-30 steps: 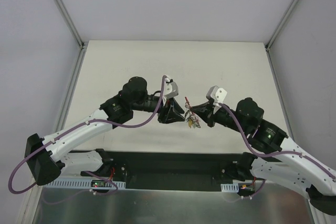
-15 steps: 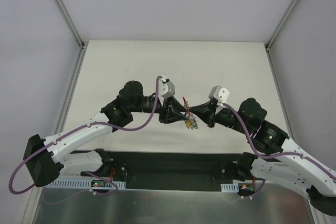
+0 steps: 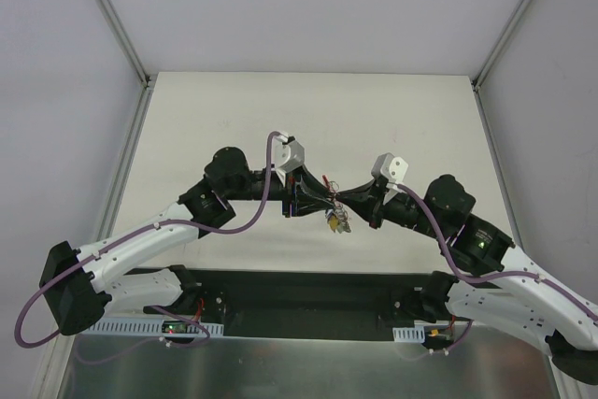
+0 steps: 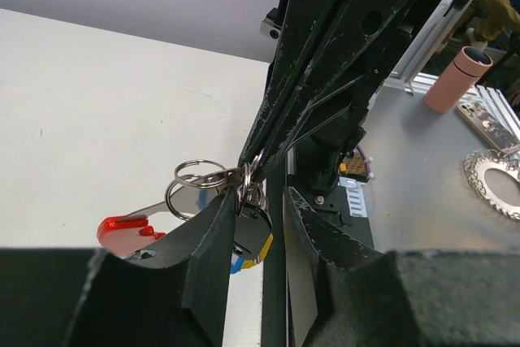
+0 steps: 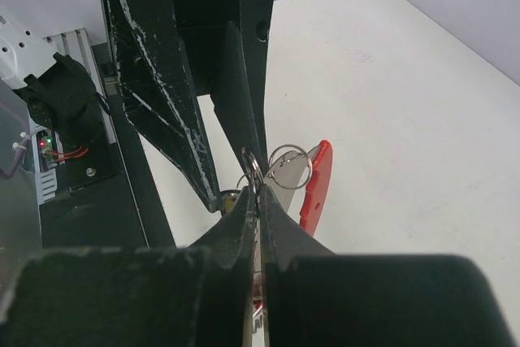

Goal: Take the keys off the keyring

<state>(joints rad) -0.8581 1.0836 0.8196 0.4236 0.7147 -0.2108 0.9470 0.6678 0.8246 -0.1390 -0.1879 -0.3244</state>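
Silvery keyring (image 4: 199,175) pinched by right hand (image 5: 258,199), left hand (image 4: 260,205) closer

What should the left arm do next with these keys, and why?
Probably close the left fingers on the keys hanging at their tips. The right fingers are shut on the keyring, holding it up, while the left fingers stand apart, gripping nothing.

Overhead camera looks down from behind; both wrist cameras closely share the keys (image 3: 337,219).
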